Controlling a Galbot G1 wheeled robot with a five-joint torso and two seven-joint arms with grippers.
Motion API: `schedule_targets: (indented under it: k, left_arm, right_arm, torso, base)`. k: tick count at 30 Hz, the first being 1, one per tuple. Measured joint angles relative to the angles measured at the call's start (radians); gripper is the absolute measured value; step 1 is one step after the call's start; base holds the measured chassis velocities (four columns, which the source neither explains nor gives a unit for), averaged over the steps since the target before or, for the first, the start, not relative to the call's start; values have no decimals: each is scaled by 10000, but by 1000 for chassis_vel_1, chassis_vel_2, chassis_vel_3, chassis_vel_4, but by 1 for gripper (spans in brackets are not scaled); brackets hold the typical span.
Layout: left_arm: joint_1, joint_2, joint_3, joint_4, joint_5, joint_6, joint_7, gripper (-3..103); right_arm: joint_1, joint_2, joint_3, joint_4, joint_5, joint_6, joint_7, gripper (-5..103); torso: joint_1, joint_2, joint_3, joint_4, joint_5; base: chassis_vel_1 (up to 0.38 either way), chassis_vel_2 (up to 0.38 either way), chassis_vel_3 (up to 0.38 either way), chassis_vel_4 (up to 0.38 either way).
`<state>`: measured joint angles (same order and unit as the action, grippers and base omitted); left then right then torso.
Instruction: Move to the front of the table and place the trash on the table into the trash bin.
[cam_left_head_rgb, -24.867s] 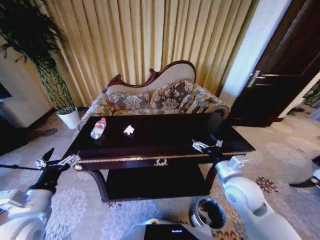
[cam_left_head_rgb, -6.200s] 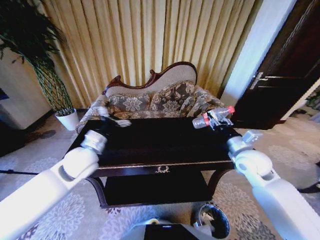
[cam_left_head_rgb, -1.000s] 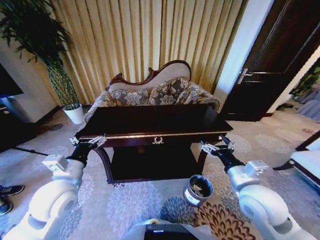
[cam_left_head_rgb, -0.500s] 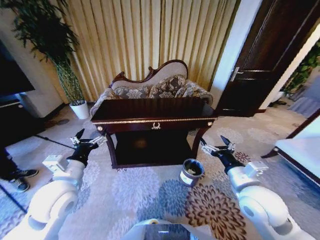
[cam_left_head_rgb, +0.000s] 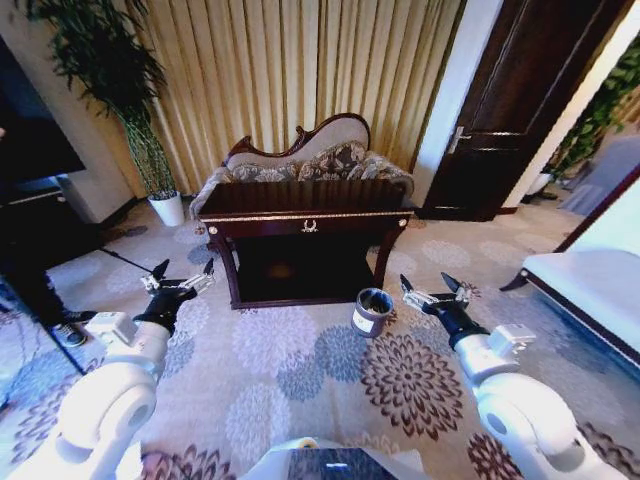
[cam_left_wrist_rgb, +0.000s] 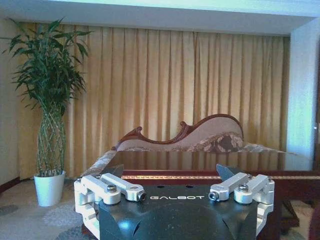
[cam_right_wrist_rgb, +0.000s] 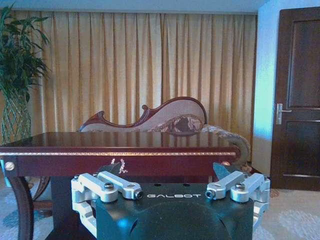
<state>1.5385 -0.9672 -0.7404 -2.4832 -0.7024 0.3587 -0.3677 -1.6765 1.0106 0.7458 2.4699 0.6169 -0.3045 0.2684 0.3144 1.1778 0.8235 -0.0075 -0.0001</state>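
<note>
Now the table (cam_left_head_rgb: 305, 215) top looks bare as far as I can see; the trash bin (cam_left_head_rgb: 372, 311) stands on the carpet off its front right corner. My left gripper (cam_left_head_rgb: 178, 281) and right gripper (cam_left_head_rgb: 432, 292) hang spread wide, holding nothing. Task appears done.

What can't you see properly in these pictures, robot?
- Inside of the trash bin: head view, hidden by its own wall and too small to tell what it holds.
- Top of the table: head view, seen almost edge-on.
- Table's lower part: left wrist view, hidden behind the left end effector.
</note>
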Motion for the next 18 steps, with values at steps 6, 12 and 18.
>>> schedule_targets:
  k: [6, 12, 18]
  left_arm:
    - [-16, -1, 35, -25, 1, -9, 6, 100]
    - [-10, -101, 296, -14, 72, -145, -12, 100]
    - [-13, -153, 418, 51, 152, -294, -45, 100]
  right_arm:
    - [-2, 12, -35, -51, -77, 245, 0, 100]
    - [6, 70, -26, -241, -158, 307, 7, 100]
    - [58, 128, -23, -334, -205, 323, 23, 100]
  torso:
    - [-10, 7, -7, 1, -8]
    - [-3, 0, 0, 3, -12]
    - [9, -6, 4, -2, -3]
  base:
    - [255, -297, -252, 296]
    - [32, -24, -97, 42]
    - [-35, 40, 27, -57]
